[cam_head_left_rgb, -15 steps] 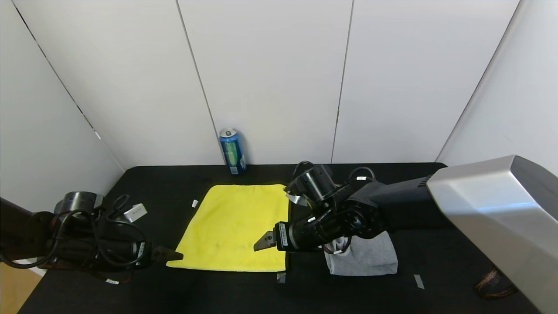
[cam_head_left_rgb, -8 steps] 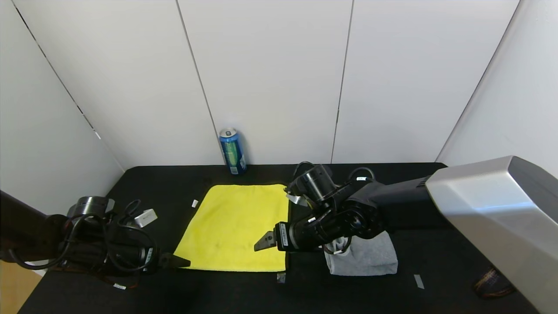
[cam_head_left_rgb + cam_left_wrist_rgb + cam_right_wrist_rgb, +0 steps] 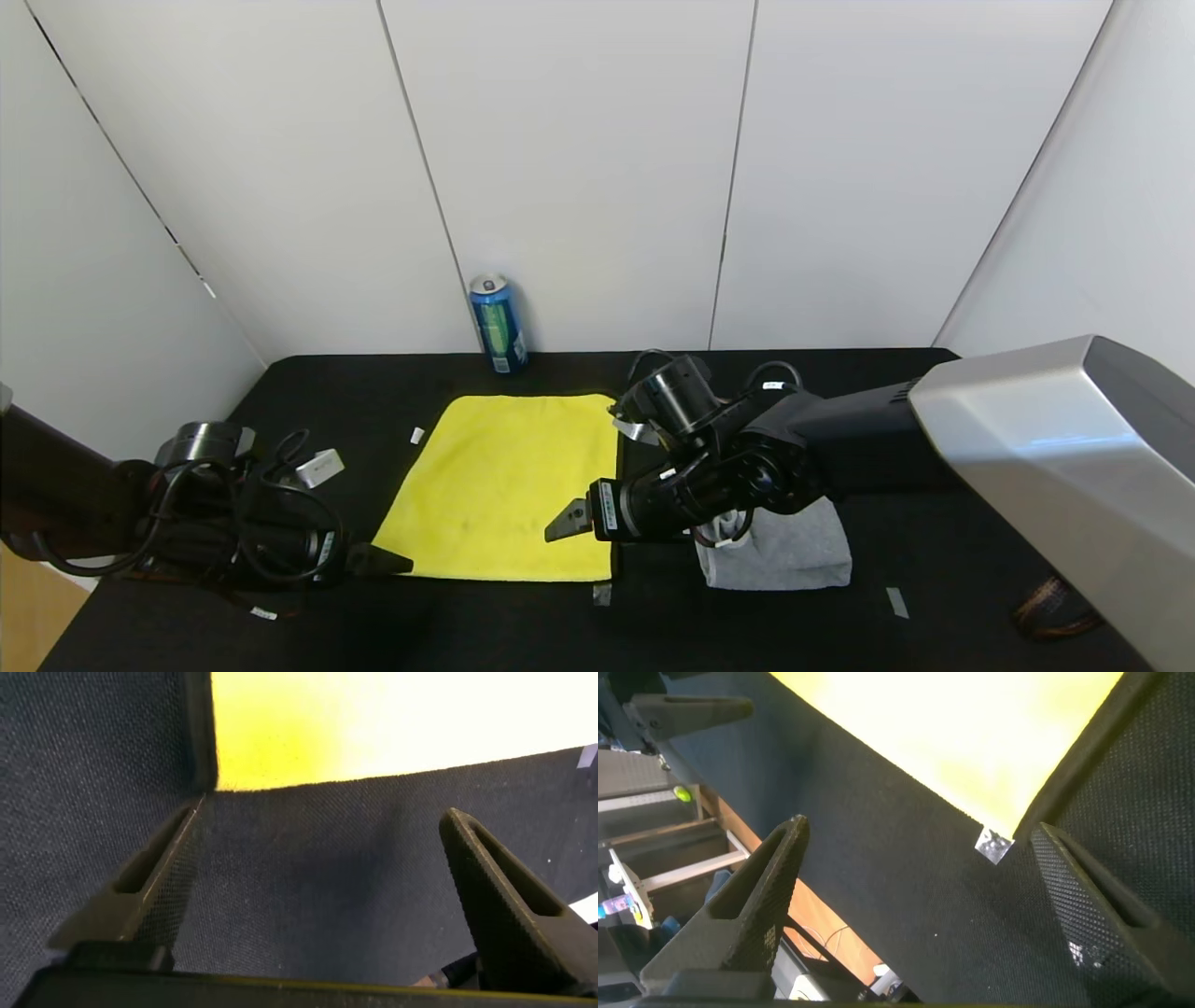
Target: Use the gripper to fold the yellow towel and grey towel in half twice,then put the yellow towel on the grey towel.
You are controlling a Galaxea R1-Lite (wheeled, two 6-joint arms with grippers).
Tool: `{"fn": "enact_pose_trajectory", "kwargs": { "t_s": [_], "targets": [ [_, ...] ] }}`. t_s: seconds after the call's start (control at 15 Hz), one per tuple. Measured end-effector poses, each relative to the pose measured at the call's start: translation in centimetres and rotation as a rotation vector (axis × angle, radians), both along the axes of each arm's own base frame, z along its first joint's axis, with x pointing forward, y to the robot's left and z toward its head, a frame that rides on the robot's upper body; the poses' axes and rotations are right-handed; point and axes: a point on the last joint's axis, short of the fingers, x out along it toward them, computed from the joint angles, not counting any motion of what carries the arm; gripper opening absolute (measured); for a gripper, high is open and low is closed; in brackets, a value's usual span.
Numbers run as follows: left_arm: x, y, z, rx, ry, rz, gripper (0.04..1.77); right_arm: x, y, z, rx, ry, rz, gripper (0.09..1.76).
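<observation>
The yellow towel (image 3: 504, 485) lies flat and unfolded on the black table. My left gripper (image 3: 397, 563) is open, low over the table, just short of the towel's near left corner. In the left wrist view the towel's edge (image 3: 374, 719) lies just beyond the open gripper (image 3: 327, 810). My right gripper (image 3: 560, 523) is open above the towel's near right part. In the right wrist view this gripper (image 3: 920, 826) frames the towel's corner (image 3: 990, 728). The grey towel (image 3: 794, 551) lies folded to the right, partly hidden by the right arm.
A blue can (image 3: 498, 324) stands at the back wall behind the towel. Small tape marks lie on the table by the towel's near right corner (image 3: 602, 594), on the left (image 3: 417, 435) and on the near right (image 3: 896, 602). White walls close in on three sides.
My left gripper has moved right and lower, up to the yellow towel's near left corner. The right gripper has hardly moved.
</observation>
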Motion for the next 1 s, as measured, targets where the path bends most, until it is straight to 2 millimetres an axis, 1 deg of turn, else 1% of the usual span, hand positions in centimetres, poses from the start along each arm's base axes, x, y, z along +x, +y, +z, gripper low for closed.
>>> {"fn": "enact_pose_trajectory", "kwargs": {
  "t_s": [0.47,1.0],
  "targets": [
    [0.5,0.7,0.2,0.006,-0.02,0.021,1.72,-0.1,0.0,-0.1,-0.004,0.002,0.0,1.71],
    [1.7,0.2,-0.6,0.002,-0.01,-0.002,1.72,0.0,-0.1,0.0,-0.001,-0.001,-0.002,1.71]
  ]
}}
